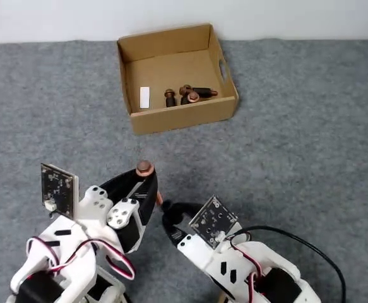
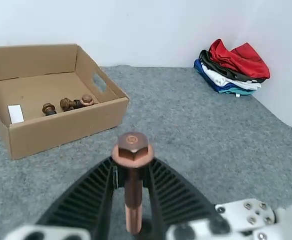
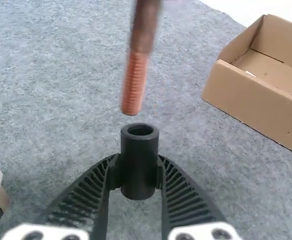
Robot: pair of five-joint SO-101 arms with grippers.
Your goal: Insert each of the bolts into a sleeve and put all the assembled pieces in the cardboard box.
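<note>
Copper-coloured bolt point(image 2: 132, 190) is clamped roughly upright in the left gripper point(image 2: 132, 167), head up and threaded end down, so the shank can drop straight into a bore. Right gripper point(image 3: 138, 165) clenches the black sleeve point(image 3: 139, 160) upright with its open bore facing up, just below the thread tip. The 2 parts are apart, not yet mated. Both are held near the arms, over the grey carpet point(image 1: 297, 158). Cardboard box point(image 1: 171, 120) sits far, holding what appear to be 3 assembled pieces point(image 1: 190, 95).
</note>
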